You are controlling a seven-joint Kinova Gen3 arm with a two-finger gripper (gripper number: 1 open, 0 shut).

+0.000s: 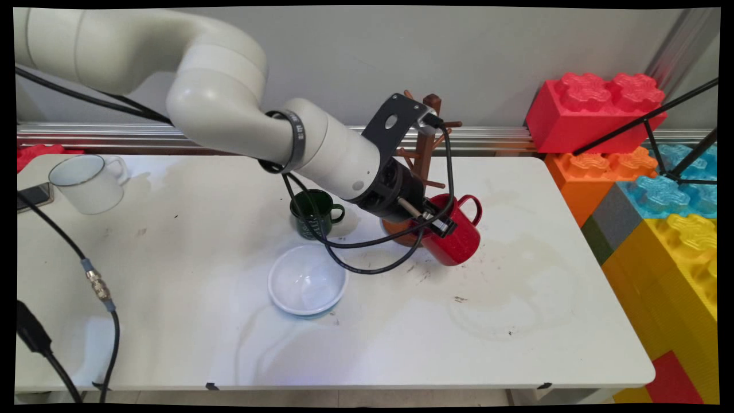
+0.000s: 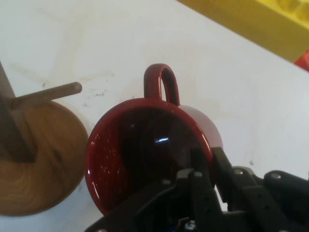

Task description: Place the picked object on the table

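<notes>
The red enamel mug [image 2: 145, 154], tilted beside the wooden mug tree [image 1: 423, 166] on the white table [image 1: 516, 321], is pinched at its rim by the gripper [image 2: 207, 169], 1 finger inside, 1 outside, so the mug is carried slanted.

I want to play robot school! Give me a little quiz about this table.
1. True or false: the claw pinches the red mug's rim.
2. Which is nearest the bowl? A) green mug B) white mug
3. Fill in: the stand beside the red mug is made of ____.
Key: 1 true; 2 A; 3 wood.
</notes>
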